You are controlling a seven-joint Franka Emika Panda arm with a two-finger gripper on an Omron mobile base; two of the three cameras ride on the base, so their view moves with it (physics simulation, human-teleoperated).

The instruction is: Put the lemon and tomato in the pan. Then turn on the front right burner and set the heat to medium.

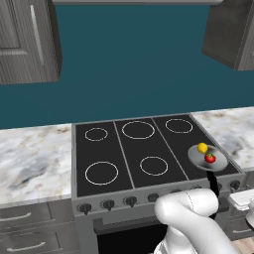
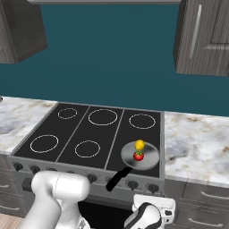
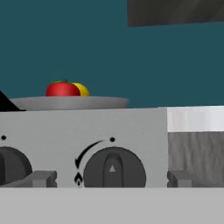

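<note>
The pan [image 1: 208, 159] sits at the right edge of the stove [image 1: 129, 149] in the left base view, at mid-height in the frame, over the front right burner, which it hides. The lemon [image 1: 202, 147] and the tomato [image 1: 210, 158] both lie inside it, close together, the lemon toward the back and the tomato toward the front. Whether the two fruits touch is hard to make out. In the right base view the pan's black handle [image 2: 118, 179] points toward the lower left of the frame, over the stove's front edge.

In the hand view the camera looks level at the stove's front panel. A dark round knob [image 3: 114, 168] stands at lower centre, with its bottom cut off by the frame's lower band. Another knob [image 3: 13, 168] is cut off at the left edge. Above the panel, only the pan's rim shows as a thin grey strip, with the tomato in front of the lemon, hiding most of it. The countertop [image 3: 194, 118] appears at right centre.

The tool's jaws stand fully apart and hold nothing; two grey fingertips [image 3: 41, 178] show at the bottom, either side of the knob, not touching it.
</note>
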